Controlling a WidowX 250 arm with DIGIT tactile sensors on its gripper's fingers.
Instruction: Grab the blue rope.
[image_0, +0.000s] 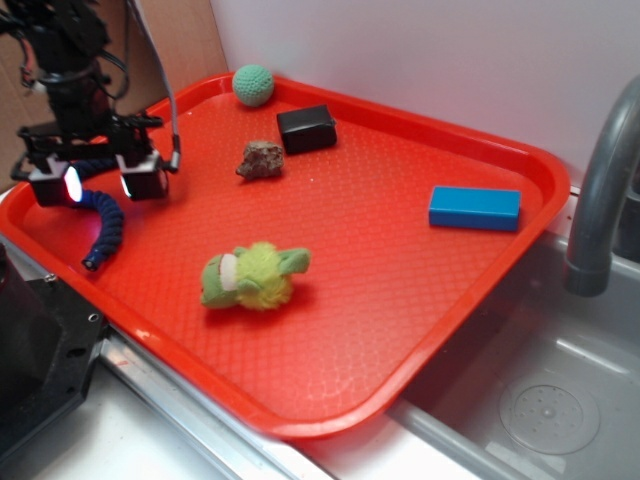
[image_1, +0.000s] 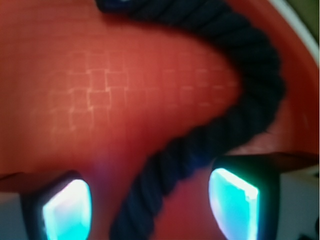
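Note:
The blue rope (image_0: 106, 222) is a dark navy twisted cord lying curved at the left end of the red tray (image_0: 400, 300). My gripper (image_0: 100, 186) hovers low over the rope's upper part, jaws open, one finger on each side of it. In the wrist view the rope (image_1: 220, 125) bends in a hook and runs down between the two glowing cyan fingertips (image_1: 67, 210), with gaps on both sides. The gripper (image_1: 150, 207) holds nothing.
On the tray lie a green plush toy (image_0: 252, 277), a brown rock (image_0: 261, 160), a black block (image_0: 306, 129), a green ball (image_0: 253, 85) and a bright blue block (image_0: 475, 208). A grey faucet (image_0: 600, 190) and sink (image_0: 540, 400) are at the right.

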